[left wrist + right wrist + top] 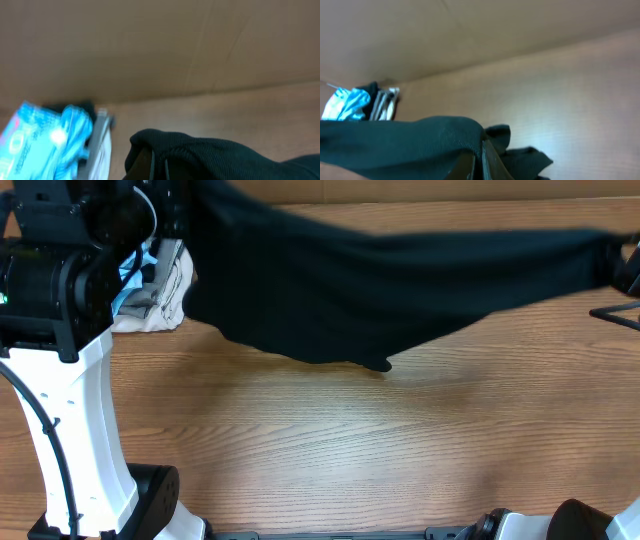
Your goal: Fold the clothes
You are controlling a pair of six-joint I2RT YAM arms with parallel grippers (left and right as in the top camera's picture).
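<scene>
One large black garment [400,270] hangs stretched across the far side of the bench [350,440]. It is raised at both ends and sags in the middle, and its lowest fold dips close to the wood near the centre. No logo or tag shows on the cloth.

The left gripper [159,164] is clenched on a bunched edge of the fabric, which is heaped over and around its fingers. The right gripper [477,161] is likewise clamped on a fold. From it the cloth runs off to the left in a broad band, and a loose corner sticks out to the right.

Just beside the garment's left end, partly behind the left arm, grey and beige folded garments [165,300] lie on the bench with a light blue shirt [128,278] among them. Whether the black cloth touches that pile cannot be told.
</scene>
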